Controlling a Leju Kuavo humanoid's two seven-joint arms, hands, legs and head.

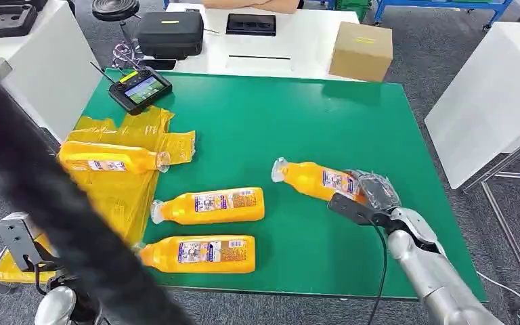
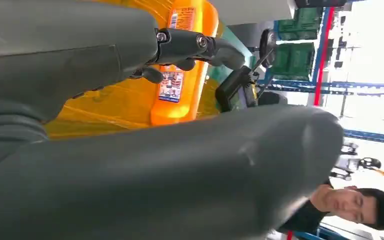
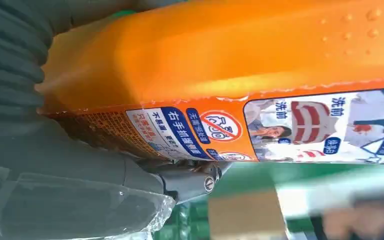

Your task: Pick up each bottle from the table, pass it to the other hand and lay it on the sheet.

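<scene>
Right robot hand clasped round the base of an orange bottle held above the green tabletop, cap end toward the middle; same bottle pressed against the palm in the right wrist view. Left robot hand with nothing in it, fingers apart, above a bottle resting on the yellow sheet. That bottle on the sheet at the tabletop's left. Two more bottles side by side near the front edge, just right of the sheet. Controller and box farther back.
</scene>
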